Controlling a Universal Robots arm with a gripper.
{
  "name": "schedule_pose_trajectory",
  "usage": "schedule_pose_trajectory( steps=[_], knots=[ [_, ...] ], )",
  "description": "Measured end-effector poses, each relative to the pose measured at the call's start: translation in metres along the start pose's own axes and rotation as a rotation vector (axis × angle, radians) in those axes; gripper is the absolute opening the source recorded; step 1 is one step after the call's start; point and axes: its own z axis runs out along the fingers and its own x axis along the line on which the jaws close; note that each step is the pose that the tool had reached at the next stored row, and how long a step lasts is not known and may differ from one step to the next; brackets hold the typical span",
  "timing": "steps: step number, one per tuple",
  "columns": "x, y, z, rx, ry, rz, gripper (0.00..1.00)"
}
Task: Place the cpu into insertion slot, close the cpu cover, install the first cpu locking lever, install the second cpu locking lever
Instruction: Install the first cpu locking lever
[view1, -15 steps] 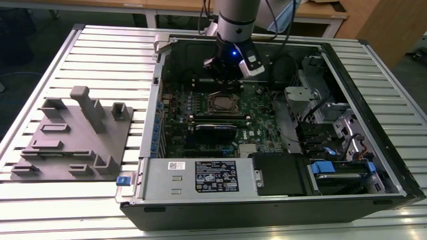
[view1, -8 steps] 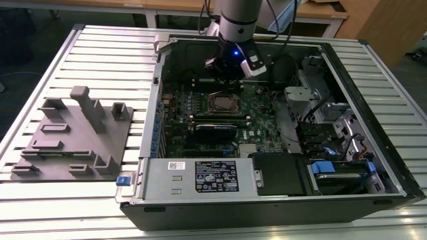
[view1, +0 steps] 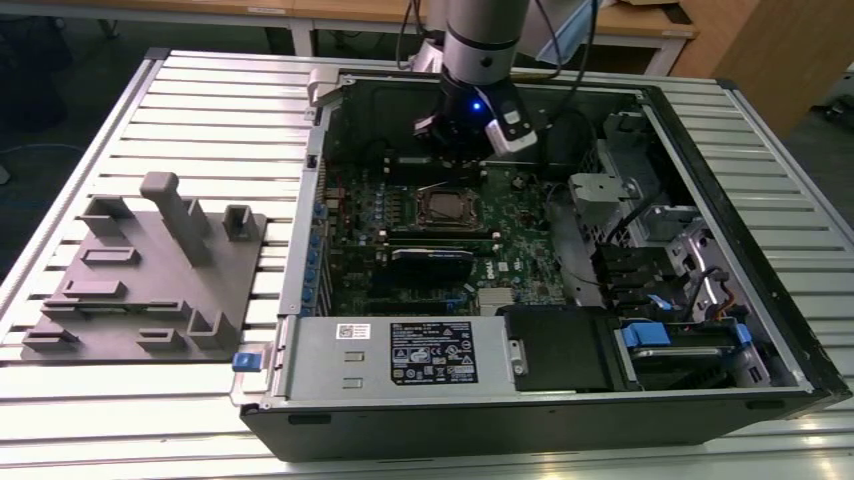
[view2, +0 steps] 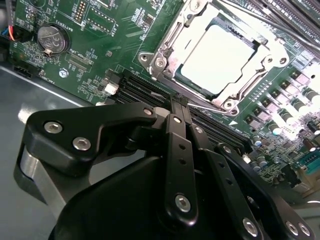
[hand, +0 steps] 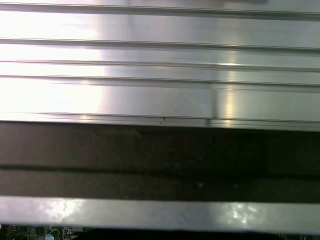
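Plainly, the cpu lies flat in the insertion slot, its silver-grey top facing up. It is square, so it has no long axis; in the exterior view its edges run in line with the walls of the computer case. The cpu cover lies around the chip, which shows through its square cut-out. I cannot tell whether the levers are latched. Green circuit board surrounds the socket, with long black memory slots just beside it and a coin battery further off. The gripper hangs over the board near the memory slots, apart from the socket, its black jaws pressed together on nothing. Outside the case, a grey fixture rests on the slatted metal table, towards the exterior view's left.
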Motion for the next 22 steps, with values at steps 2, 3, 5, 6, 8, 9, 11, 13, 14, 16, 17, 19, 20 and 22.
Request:
schedule_pose_trajectory(
  steps=[2, 3, 5, 6, 8, 9, 11, 13, 14, 16, 17, 19, 20, 22],
  knots=[
    [-0.001, 0.0, 0.0, 0.0, 0.0, 0.0, 0.1],
    [-0.0014, 0.0, 0.0, 0.0, 0.0, 0.0, 0.1],
    [-0.0018, 0.0, 0.0001, -0.0001, 0.0, 0.0, 0.1],
    [-0.002, 0.0, 0.0001, 0.0, 0.0, 0.0, 0.1],
    [-0.0023, 0.0, 0.0003, 0.0001, 0.0001, 0.0, 0.1],
    [-0.0023, 0.0, 0.0004, 0.0, 0.0, 0.0, 0.1],
    [-0.0025, -0.0001, 0.0006, 0.0001, 0.0, 0.0, 0.1],
    [-0.0026, -0.0001, 0.0009, 0.0004, 0.0, 0.0, 0.1],
    [-0.0026, -0.0001, 0.001, 0.0009, 0.0, 0.0, 0.1],
    [-0.0028, -0.0001, 0.0012, 0.0021, 0.0, 0.0, 0.1],
    [-0.0029, -0.0001, 0.0013, 0.0026, 0.0001, 0.0, 0.1],
    [-0.003, -0.0001, 0.0016, 0.0041, 0.0, 0.0, 0.1],
    [-0.003, -0.0001, 0.0017, 0.0057, 0.0001, 0.0, 0.1],
    [-0.003, -0.0002, 0.002, 0.0109, 0.0001, 0.0, 0.1]
  ],
)
